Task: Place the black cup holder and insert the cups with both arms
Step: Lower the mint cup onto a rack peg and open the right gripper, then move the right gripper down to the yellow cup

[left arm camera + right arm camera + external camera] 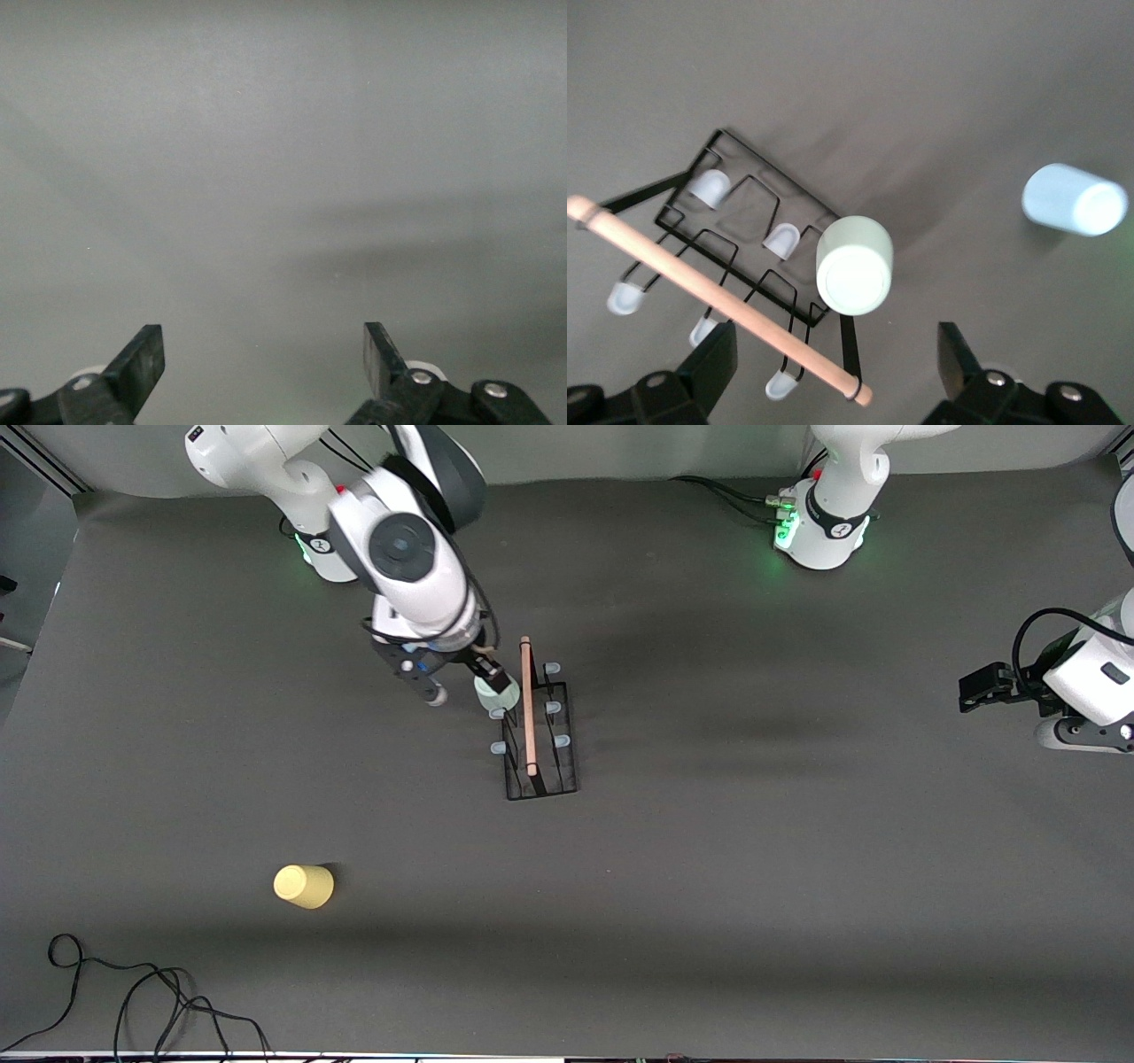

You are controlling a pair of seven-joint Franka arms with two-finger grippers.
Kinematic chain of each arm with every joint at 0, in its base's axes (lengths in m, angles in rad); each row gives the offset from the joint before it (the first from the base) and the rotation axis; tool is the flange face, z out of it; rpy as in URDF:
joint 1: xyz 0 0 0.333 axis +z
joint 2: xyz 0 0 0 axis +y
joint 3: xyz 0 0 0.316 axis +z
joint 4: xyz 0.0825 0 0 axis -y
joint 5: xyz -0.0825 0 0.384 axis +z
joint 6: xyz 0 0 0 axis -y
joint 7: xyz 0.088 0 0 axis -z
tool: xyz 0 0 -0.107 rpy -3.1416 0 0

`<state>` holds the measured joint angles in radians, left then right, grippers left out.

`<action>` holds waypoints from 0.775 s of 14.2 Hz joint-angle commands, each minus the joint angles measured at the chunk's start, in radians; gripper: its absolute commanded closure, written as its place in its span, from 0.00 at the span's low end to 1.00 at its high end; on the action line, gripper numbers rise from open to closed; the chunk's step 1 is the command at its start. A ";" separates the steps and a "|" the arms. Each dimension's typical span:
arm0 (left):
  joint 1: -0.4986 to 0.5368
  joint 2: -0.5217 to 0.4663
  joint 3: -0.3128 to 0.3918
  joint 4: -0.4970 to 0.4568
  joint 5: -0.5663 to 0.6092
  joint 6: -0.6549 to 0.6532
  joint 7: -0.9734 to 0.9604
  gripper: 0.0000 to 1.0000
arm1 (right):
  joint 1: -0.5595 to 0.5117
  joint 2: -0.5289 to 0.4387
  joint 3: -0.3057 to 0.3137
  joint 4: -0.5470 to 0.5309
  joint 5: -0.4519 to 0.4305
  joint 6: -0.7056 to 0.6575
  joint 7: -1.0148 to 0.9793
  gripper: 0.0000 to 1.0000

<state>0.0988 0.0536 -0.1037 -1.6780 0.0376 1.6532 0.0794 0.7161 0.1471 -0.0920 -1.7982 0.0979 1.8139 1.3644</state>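
Observation:
The black cup holder (pixel 530 731) stands mid-table with its wooden handle (pixel 718 288) along its length. The sage green cup (pixel 492 693) sits upside down on the peg at the holder's corner toward the right arm's base; it also shows in the right wrist view (pixel 854 266). My right gripper (pixel 465 682) hovers over that cup, open (pixel 833 341), not touching it. The light blue cup (pixel 1076 199) stands on the table beside the holder, hidden under the right arm in the front view. The yellow cup (pixel 304 886) stands upside down nearer the front camera. My left gripper (pixel 972 689) waits open (pixel 264 341) over bare table.
A loose black cable (pixel 133 992) lies at the front edge toward the right arm's end. The two arm bases (pixel 819 531) stand along the table's back edge. The other pale-blue-tipped pegs (pixel 560 741) carry no cups.

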 commanded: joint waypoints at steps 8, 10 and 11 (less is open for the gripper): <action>0.001 -0.005 -0.002 0.004 0.005 -0.004 0.013 0.00 | -0.079 0.176 -0.423 0.320 -0.029 -0.117 -1.149 0.00; 0.001 -0.005 -0.002 0.004 0.005 -0.004 0.013 0.00 | -0.186 0.264 -0.420 0.408 -0.001 -0.116 -1.322 0.00; 0.001 -0.005 -0.002 0.004 0.005 -0.004 0.013 0.00 | -0.229 0.302 -0.420 0.443 0.046 -0.104 -1.405 0.00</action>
<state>0.0989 0.0537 -0.1050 -1.6782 0.0376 1.6532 0.0795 0.5590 0.3153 -0.5112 -1.4977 0.0827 1.7187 0.1168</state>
